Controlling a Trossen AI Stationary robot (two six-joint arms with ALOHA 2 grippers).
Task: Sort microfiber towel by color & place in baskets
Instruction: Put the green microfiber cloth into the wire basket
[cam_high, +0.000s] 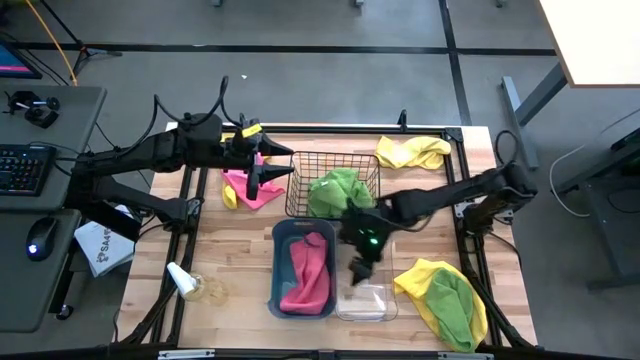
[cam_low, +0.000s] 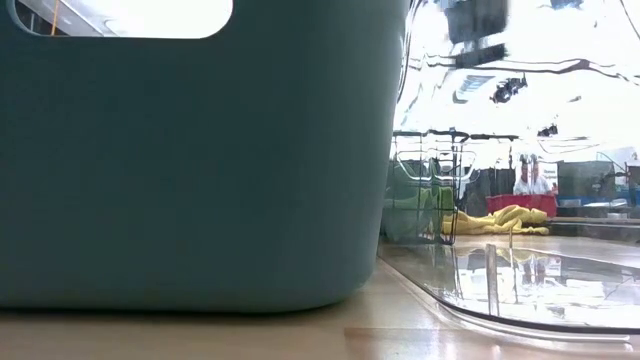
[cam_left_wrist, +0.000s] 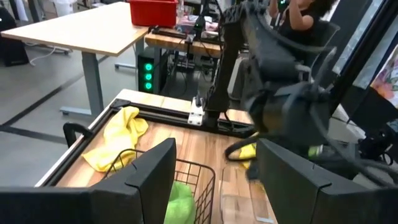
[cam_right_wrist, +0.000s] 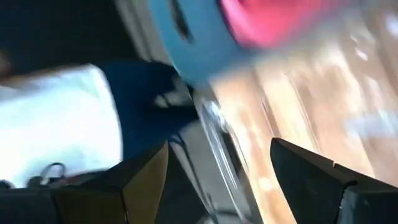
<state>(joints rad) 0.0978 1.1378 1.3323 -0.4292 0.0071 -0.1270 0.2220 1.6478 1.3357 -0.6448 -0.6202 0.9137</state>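
In the low view the teal plastic bin (cam_low: 190, 150) fills most of the frame, cut off at the top and left edges, and it hides whatever it holds and the table behind it. The right wrist view is smeared by motion: the same bin's rim and a pink cloth (cam_right_wrist: 273, 18) inside it are only blurs. From above, the right end effector (cam_high: 360, 270) covers part of the clear plastic bin (cam_high: 368, 305), whose walls barely show.
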